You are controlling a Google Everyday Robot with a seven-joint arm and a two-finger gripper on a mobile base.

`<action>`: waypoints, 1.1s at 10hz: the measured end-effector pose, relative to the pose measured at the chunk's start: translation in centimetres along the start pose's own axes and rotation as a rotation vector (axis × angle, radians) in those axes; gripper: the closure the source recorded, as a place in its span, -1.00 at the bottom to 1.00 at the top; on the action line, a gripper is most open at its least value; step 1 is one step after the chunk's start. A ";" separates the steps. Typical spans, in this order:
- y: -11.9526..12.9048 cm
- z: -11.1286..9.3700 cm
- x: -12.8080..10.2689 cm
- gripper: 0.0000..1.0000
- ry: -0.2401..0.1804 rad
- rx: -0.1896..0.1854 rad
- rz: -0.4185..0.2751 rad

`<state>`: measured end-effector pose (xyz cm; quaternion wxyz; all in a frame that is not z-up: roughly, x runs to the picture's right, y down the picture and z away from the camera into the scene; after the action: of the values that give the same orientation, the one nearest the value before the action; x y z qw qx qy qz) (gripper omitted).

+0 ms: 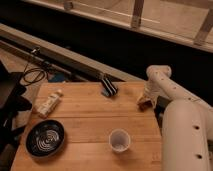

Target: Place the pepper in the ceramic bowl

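Note:
The ceramic bowl (46, 138) is black with white swirl lines and sits at the table's front left corner. My gripper (145, 102) is low at the table's right edge, far from the bowl, at the end of the white arm (165, 87). A small dark reddish shape, probably the pepper (143, 104), shows right at the gripper's tip on the wood. I cannot tell whether it is held.
A small translucent white cup (119, 140) stands front centre. A pale bottle (49, 103) lies on the left. A black striped packet (108, 86) stands at the back edge. The wooden table (95, 117) has cables and a rail behind it. My white forearm (185, 135) covers the right front corner.

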<state>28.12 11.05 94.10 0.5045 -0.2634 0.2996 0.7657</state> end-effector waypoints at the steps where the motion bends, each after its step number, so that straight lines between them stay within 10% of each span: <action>1: -0.1 0.0 0.2 1.00 0.005 0.002 -0.002; 6: 0.2 -0.5 0.4 1.00 0.008 0.000 -0.008; 11: 3.2 -8.0 3.6 1.00 -0.198 -0.063 -0.135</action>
<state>24.70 6.54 86.71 0.5733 -0.2217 0.2058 0.7614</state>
